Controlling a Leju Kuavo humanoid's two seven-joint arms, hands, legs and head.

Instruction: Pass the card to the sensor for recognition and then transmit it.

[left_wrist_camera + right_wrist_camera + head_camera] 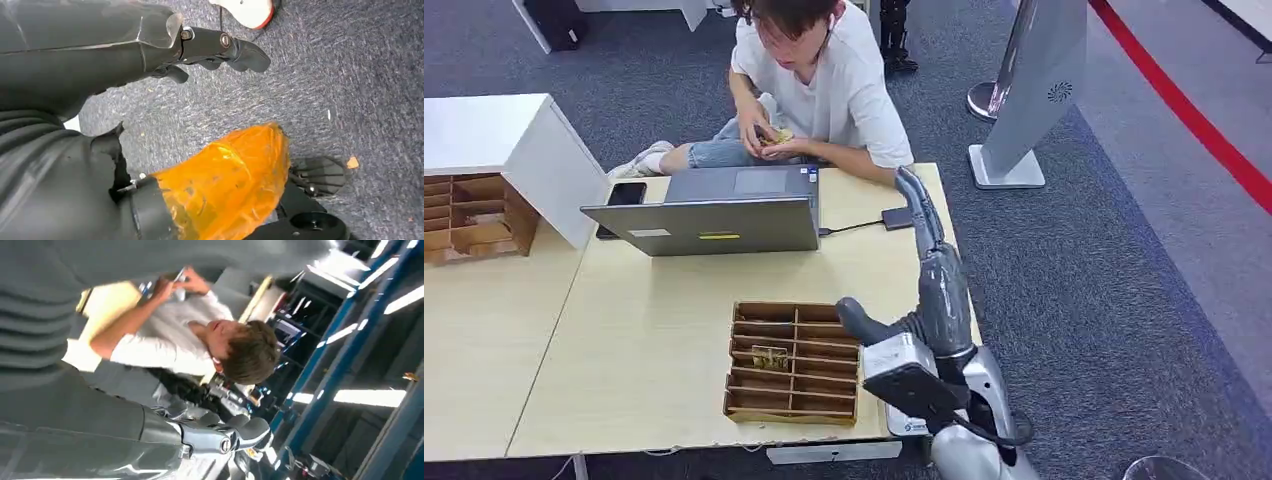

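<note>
A small card [770, 357] lies in the wooden divided tray [793, 362] at the near edge of the light wooden tabletop [664, 330]. It sits in a compartment of the tray's left column, about midway down, and shows as a little flat rectangle with a mottled yellow-green and dark print; the pattern is too small to read. The tray itself is brown, split into two columns of narrow slots.

The right hand [920, 205] is raised over the far right part of the tabletop, reaching toward the person [824, 80] seated behind it, with its fingers stretched out long and straight and nothing between them. Just beside its tip lies a small dark flat device [897, 218], wired by a cable to the grey laptop [714, 212] that stands open with its lid toward the robot. In the right wrist view the thumb [245, 432] points outward with nothing held.

The person, in a white shirt and jeans, holds a small yellowish patterned item [774, 137] in both hands. A black phone [623, 196] lies at the laptop's left, and a second wooden compartment tray [469, 217] rests on the neighbouring table under a white box [524, 150].

The left hand [220, 50] hangs over the grey carpet [350, 90], fingers loosely apart and holding nothing.
</note>
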